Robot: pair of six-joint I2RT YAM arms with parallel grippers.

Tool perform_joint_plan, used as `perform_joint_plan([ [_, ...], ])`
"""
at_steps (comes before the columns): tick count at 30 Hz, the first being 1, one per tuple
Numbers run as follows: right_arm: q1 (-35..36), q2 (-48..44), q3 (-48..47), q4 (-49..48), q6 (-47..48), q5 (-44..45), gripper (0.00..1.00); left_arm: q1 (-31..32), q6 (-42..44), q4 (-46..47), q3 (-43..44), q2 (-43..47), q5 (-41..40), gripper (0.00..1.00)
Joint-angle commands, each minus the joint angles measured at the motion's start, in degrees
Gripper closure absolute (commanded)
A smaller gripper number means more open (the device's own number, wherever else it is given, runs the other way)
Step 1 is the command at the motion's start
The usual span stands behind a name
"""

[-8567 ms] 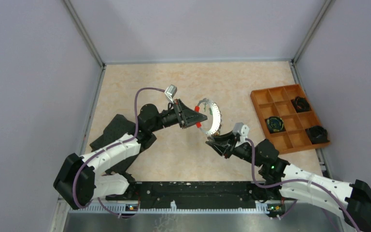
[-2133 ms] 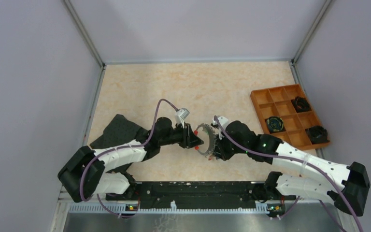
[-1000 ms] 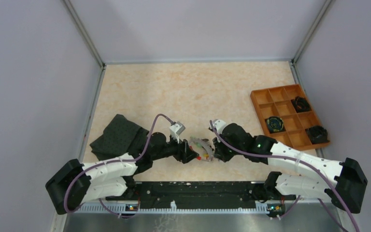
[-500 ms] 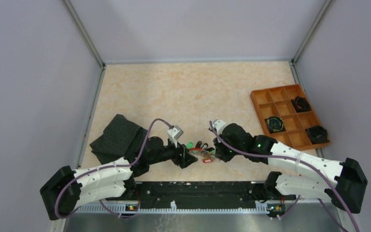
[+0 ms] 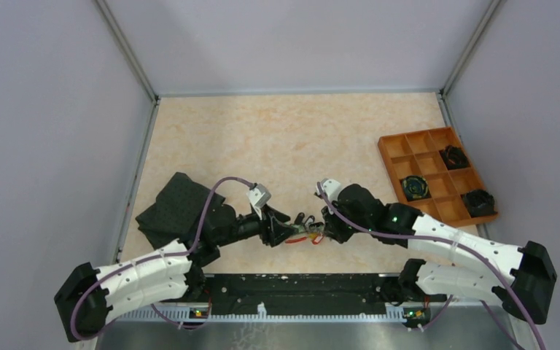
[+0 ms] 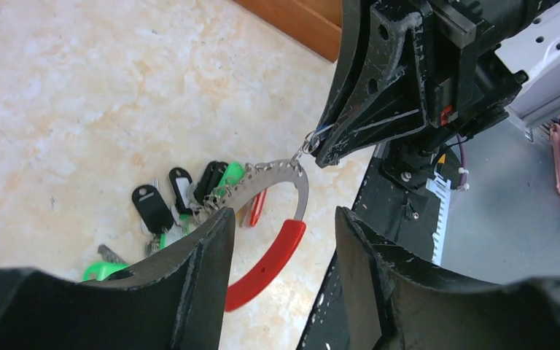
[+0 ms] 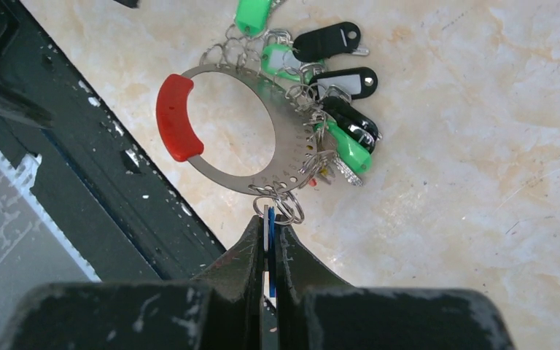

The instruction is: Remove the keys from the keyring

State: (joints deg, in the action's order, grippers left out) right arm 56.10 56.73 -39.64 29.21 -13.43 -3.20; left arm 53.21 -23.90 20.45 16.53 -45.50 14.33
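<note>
The keyring [image 7: 289, 166] is a thin grey metal ring with a red sleeve [image 7: 174, 128]. Several keys [image 7: 334, 130] with green and black heads hang from it and lie on the table. My right gripper [image 7: 268, 222] is shut on a blue key [image 7: 269, 217] that is joined to the ring by small split rings. My left gripper [image 6: 283, 219] is open. Its fingers stand either side of the red sleeve [image 6: 266, 262] without touching it. In the top view the ring [image 5: 303, 236] lies between the left gripper [image 5: 286, 233] and the right gripper [image 5: 322, 232], close to the near edge.
An orange compartment tray [image 5: 401, 144] with black coiled objects stands at the right. A black cloth [image 5: 179, 208] lies at the left by the left arm. The black base rail [image 5: 292, 284] runs along the near edge, just below the ring.
Both grippers came down and toward the near edge with the ring. The keys now rest on the table. My left gripper has let go of the red sleeve and stands open.
</note>
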Motion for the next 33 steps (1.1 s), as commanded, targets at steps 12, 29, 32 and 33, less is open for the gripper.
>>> perform_joint_plan([
  [12, 3.67, -2.03, -6.77, -0.05, 7.30, -3.58, 1.00, 0.98, 13.35, 23.69, 2.72, -14.14, 6.31, 0.54],
  [29, 6.35, -3.19, -8.57, 0.47, 9.96, -5.88, 1.00, 6.39, 23.46, 35.26, -4.38, -16.95, 6.06, 0.59],
  [32, 6.56, -3.42, -8.35, 0.36, 9.76, -5.74, 1.00, 6.74, 23.46, 36.69, -5.24, -17.00, 5.26, 0.59],
  [33, 6.57, -3.38, -8.35, 0.25, 9.67, -5.54, 1.00, 6.86, 24.12, 36.90, -5.32, -17.17, 5.24, 0.60],
])
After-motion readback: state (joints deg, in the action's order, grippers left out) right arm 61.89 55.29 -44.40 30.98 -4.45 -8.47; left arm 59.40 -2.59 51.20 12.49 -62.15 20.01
